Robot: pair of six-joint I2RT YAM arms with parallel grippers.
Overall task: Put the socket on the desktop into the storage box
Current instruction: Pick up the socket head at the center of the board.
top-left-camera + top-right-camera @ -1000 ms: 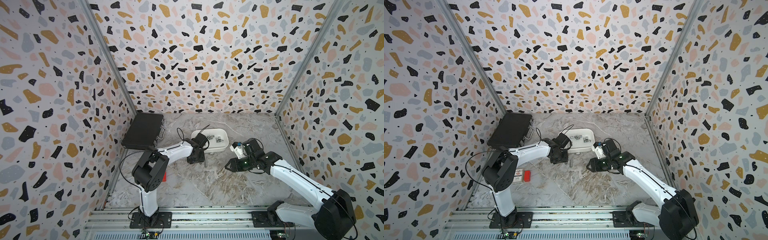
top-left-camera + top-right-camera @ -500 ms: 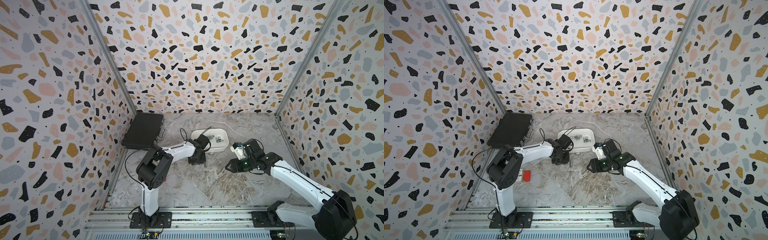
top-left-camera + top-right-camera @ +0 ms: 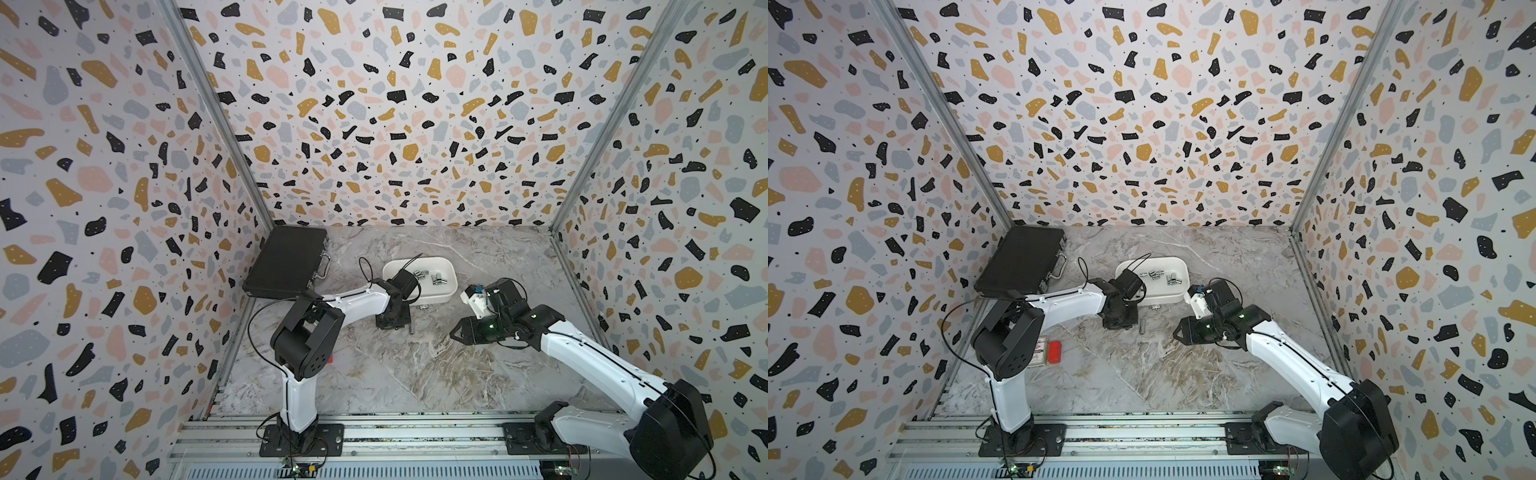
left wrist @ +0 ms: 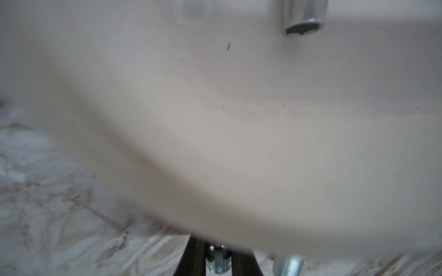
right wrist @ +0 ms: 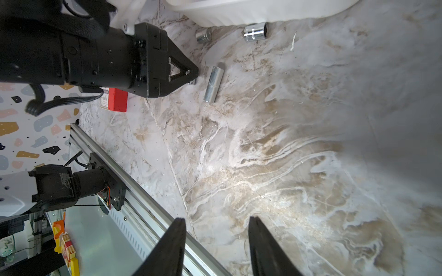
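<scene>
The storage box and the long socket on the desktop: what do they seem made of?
The storage box looks like white plastic: smooth matte walls, rounded corners. The long socket looks like metal, probably steel: silvery, satin sheen.

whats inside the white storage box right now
Several small chrome sockets lie loose in the storage box. The left arm covers one corner, so anything there is hidden.

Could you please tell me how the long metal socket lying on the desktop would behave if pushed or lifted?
The long socket is a smooth cylinder lying on its side on the flat desktop, so a sideways nudge would probably roll it. Its shiny metal looks slippery, so a loose grip may let it slide. It looks rigid and likely heavy for its size.
</scene>
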